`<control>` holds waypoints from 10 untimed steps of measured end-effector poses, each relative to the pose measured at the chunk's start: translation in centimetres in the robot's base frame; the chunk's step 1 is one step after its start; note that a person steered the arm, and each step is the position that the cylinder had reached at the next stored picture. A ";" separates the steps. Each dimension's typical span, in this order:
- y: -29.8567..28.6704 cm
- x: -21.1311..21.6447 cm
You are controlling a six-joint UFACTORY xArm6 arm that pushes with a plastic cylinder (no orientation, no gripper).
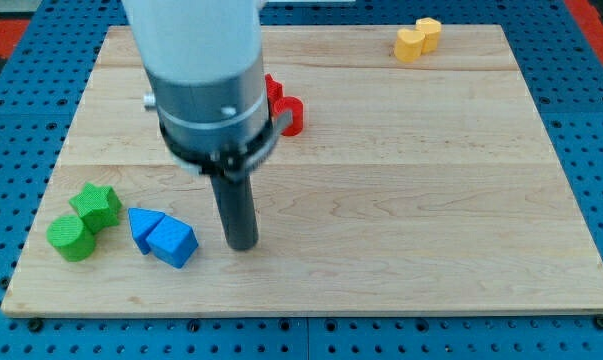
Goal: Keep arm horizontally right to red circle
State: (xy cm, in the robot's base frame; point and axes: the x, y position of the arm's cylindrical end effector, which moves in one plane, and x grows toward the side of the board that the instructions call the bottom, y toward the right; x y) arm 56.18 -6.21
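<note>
Beside blue wedges (164,237), my tip (243,243), smooth wood board (411,180)

2 green blocks (84,222), 2 blue (163,237), 2 red (283,107), 2 yellow (418,39).

The tool, a dark rod, has its tip (243,243) on the pale wooden desk (401,200), just right of two blue wedge blocks (163,236). Red blocks (284,108) sit partly hidden behind the arm, two green blocks (83,222) far left, yellow blocks (418,39) at top right.
</note>
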 end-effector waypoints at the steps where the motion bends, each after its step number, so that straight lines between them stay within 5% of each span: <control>1: -3.6 0.8; 3: -7.8 0.8; 6: 14.4 -4.9; 8: 19.0 -14.1; 10: 18.8 -17.4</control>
State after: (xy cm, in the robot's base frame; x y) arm 38.82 12.58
